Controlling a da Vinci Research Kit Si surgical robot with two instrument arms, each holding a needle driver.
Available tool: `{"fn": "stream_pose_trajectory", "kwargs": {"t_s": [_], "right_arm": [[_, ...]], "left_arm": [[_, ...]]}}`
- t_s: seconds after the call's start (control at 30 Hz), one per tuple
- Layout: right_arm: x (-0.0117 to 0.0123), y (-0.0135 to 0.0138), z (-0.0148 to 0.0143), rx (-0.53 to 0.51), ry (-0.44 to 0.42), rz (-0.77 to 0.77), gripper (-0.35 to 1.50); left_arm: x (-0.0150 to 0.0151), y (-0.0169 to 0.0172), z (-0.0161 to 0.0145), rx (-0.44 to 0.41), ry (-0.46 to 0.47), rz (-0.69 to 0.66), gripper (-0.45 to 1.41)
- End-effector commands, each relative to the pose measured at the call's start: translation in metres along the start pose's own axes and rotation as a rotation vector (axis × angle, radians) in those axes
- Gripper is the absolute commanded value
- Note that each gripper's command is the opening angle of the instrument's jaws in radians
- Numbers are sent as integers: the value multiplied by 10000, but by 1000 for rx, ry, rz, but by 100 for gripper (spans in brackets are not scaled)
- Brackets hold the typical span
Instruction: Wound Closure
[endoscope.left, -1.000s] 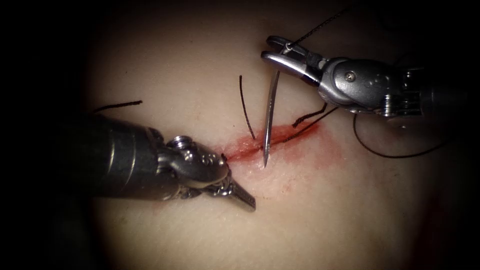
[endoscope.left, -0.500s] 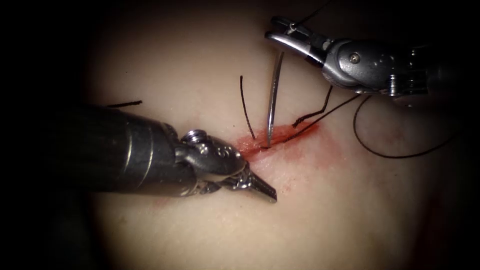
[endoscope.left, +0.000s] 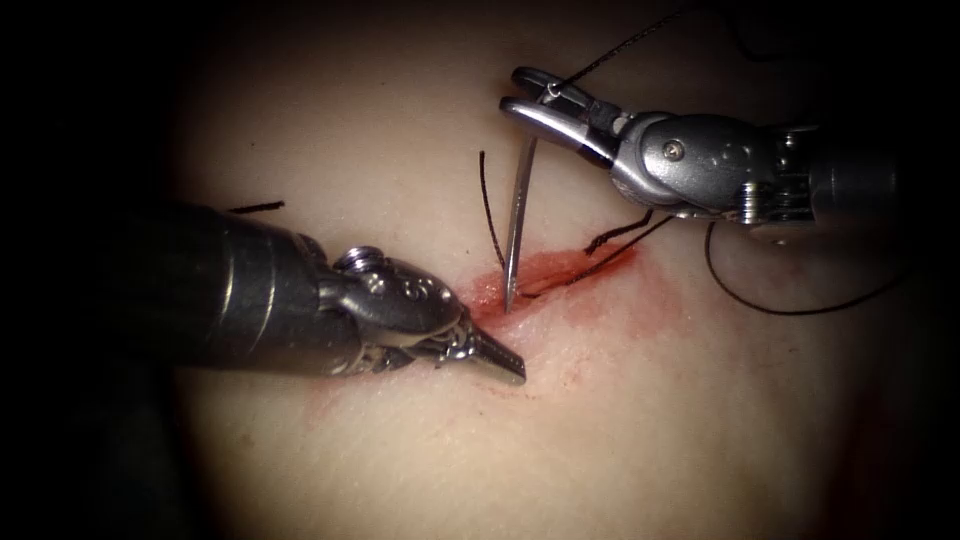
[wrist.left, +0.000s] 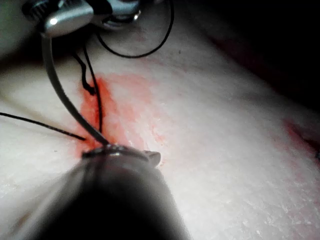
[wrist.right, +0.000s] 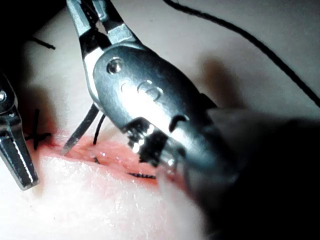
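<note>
Now the right tool grips the needle near its tail, tip at the cut; left tool closed, empty.

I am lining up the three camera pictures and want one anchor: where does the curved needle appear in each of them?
Endoscope view: the needle hangs from the right tool, which grips its rear end; its tip meets the cut.
Left wrist view: the needle curves from the right tool's jaws to the cut.
Right wrist view: the needle slants to the cut.
Shared landmark: the red fluid along the cut.
</note>
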Motion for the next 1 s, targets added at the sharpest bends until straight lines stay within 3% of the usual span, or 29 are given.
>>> {"fn": "stream_pose_trajectory", "kwargs": {"t_s": [0.03,0.13,0.67,1.0], "right_arm": [[-4,-2,8,5,-3,5,-35],[-4,-3,8,19,-10,28,-35],[-11,-5,6,110,-53,29,-35],[-29,-23,8,129,-80,80,-35]], "left_arm": [[0,-3,6,-2,-1,0,-28],[-3,-4,2,7,-15,5,-20],[-6,-10,-6,32,-44,11,-16],[-5,-11,-6,34,-46,11,-15]]}}
